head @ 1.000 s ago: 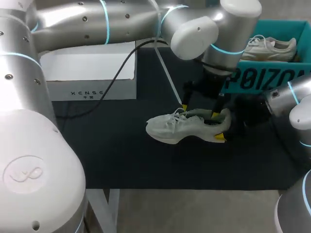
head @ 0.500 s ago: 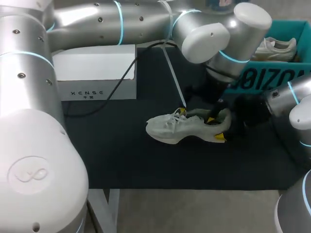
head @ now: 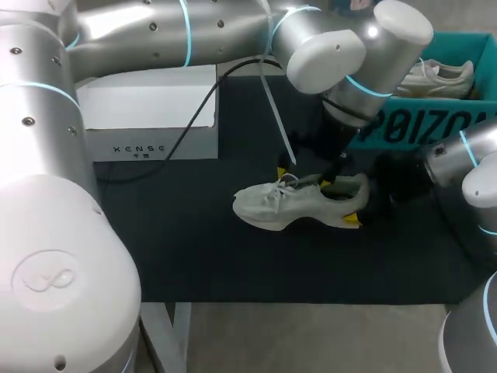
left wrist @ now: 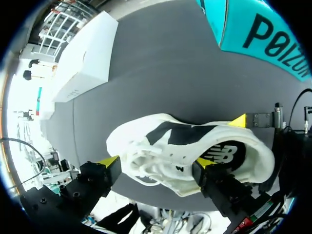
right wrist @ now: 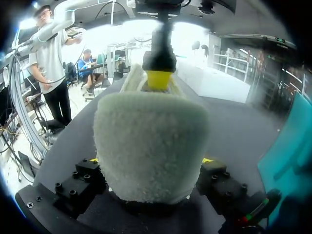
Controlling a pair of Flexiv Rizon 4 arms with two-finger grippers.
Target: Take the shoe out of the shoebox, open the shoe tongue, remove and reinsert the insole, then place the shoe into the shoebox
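Head view: the dark table mat [head: 194, 241] is found to carry a teal shoebox [head: 423, 124] at the far right, in which a second shoe [head: 435, 76] is left, and a white box [head: 147, 109] at the far left. The shoe [head: 283, 208] is set on the mat outside the shoebox, toe toward the white box. Its heel [right wrist: 148, 146] is clamped from both sides by the right gripper [head: 353, 211], judged a steadying hold. The left gripper [head: 304, 179] is held just over the laces [head: 281, 189], fingers spread and nothing gripped, judged ready for the tongue. The shoe is noted as pale grey-white, fleecy at the heel, dark-lined inside.
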